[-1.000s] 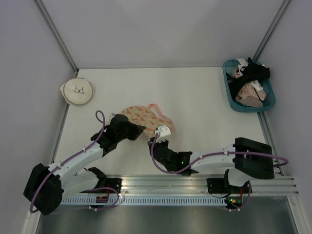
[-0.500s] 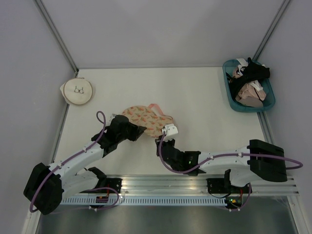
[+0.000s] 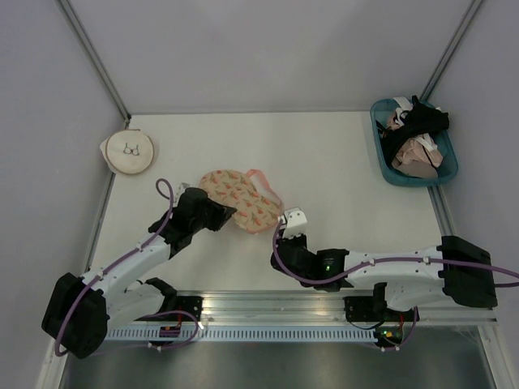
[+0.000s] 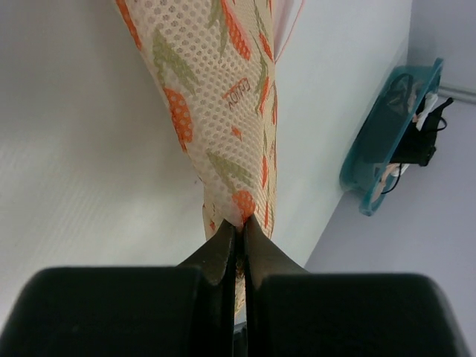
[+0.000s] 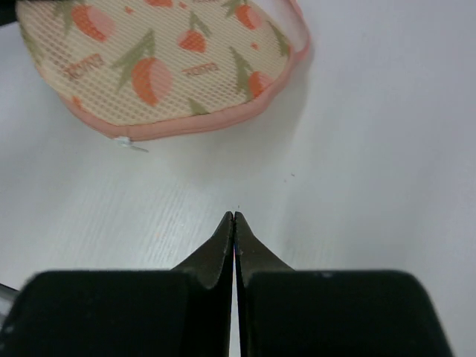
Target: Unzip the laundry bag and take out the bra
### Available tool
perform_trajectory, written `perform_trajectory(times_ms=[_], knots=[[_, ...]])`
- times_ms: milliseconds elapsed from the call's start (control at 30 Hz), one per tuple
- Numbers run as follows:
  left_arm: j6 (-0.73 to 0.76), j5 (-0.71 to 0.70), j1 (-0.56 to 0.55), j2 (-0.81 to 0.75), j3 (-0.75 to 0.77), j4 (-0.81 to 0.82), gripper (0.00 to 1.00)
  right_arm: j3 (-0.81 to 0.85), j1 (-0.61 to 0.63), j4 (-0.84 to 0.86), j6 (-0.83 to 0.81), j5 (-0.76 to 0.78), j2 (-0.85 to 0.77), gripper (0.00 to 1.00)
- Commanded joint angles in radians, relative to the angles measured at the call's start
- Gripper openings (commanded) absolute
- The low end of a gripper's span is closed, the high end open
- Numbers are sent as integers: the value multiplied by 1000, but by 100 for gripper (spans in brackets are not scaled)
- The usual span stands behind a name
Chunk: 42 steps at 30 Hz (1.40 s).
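My left gripper (image 4: 239, 224) is clamping down on the laundry bag (image 4: 216, 82): both fingers are pressing together w/ a fold of the peach mesh caught between them at the bag's near-left edge, and the fabric is rising from that pinch in a tented ridge. My right gripper (image 5: 234, 217) is sitting w/ its 2 fingers pressed tip to tip, nothing between them, hovering over bare table (image 5: 357, 149) just short of the bag's near rim. Ahead of those tips the bag (image 5: 163, 59) is lying w/ its pink zipper rim facing me, and the small silver zipper pull (image 5: 135, 146) is sticking out of that rim, off to the left of the tips and clear of them. From the top view the bag (image 3: 243, 198) is lying near the middle of the table, closer to the near edge, w/ my left gripper (image 3: 220, 215) at its left end and my right arm reaching in from the right side. I can't tell what the mesh is covering. Further out, a round cream pouch (image 3: 130, 152) is sitting by the left wall, well apart from the bag. At the far-right corner a teal basket (image 3: 379, 134) is holding a black garment (image 3: 418, 121) draped over beige-pink garments (image 3: 418, 156).
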Motion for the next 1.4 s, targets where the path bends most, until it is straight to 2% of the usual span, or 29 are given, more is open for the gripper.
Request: perform_trajectory(times_ms=[0,133,200,233,267,300,400,567,767,1033,1167,1200,1300,1367], knots=[[254,86,43,-13,21,72,2,52,6,-220,67,39,-51,1],[291,151,84,-10,1,49,2,38,6,-258,72,10,-90,1],[248,170,86,-10,-30,63,2,18,6,-149,8,-57,-112,3],[230,176,86,-7,-39,74,2,-9,4,-62,-7,-112,-116,14],[202,194,86,-3,-50,83,2,-20,5,-23,-20,-139,-116,20],[188,200,86,2,-50,89,2,-31,4,12,-36,-159,-107,34],[150,226,84,17,-35,94,2,-51,6,164,-59,-203,-62,56],[122,256,86,25,7,92,2,-31,4,313,-88,-228,56,59],[99,283,86,17,11,92,2,21,2,379,-116,-232,174,59],[94,305,86,16,5,94,2,38,-4,410,-134,-161,213,54],[93,317,86,20,-1,104,2,38,-7,401,-140,-121,209,36],[96,319,86,20,1,106,2,39,-7,388,-140,-116,209,23],[105,312,86,19,-2,108,2,38,-8,353,-134,-113,199,0],[125,306,86,22,-1,111,2,32,-8,333,-120,-116,180,1]])
